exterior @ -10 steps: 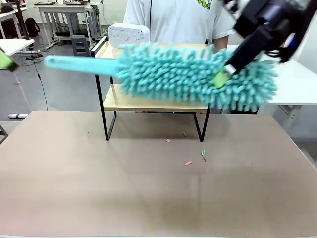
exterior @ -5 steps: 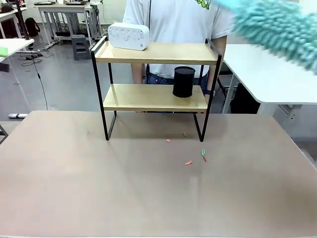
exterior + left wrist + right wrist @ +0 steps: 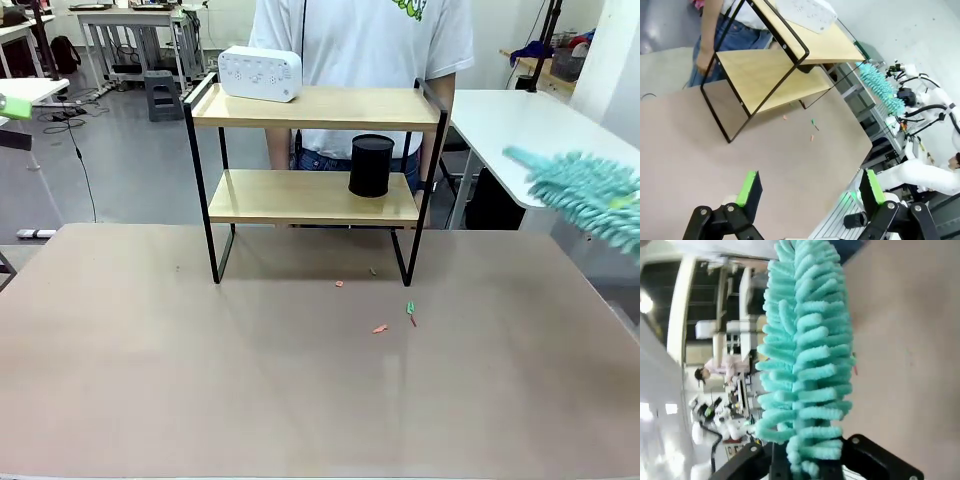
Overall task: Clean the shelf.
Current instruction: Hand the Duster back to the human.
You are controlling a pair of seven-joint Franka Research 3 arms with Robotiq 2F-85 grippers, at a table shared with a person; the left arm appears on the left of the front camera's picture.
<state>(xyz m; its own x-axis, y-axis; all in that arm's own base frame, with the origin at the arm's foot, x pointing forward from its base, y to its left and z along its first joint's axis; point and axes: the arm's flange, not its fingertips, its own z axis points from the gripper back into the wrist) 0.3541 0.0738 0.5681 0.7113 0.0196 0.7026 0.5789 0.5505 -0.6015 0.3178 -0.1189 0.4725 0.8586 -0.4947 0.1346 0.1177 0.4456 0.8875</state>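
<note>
Two shelf (image 3: 312, 107) boards, duster (image 3: 590, 195) at right edge

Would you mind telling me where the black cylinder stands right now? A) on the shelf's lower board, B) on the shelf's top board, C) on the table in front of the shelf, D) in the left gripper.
A: the black cylinder stands upright on the lower board of the shelf, towards its right end.
</note>
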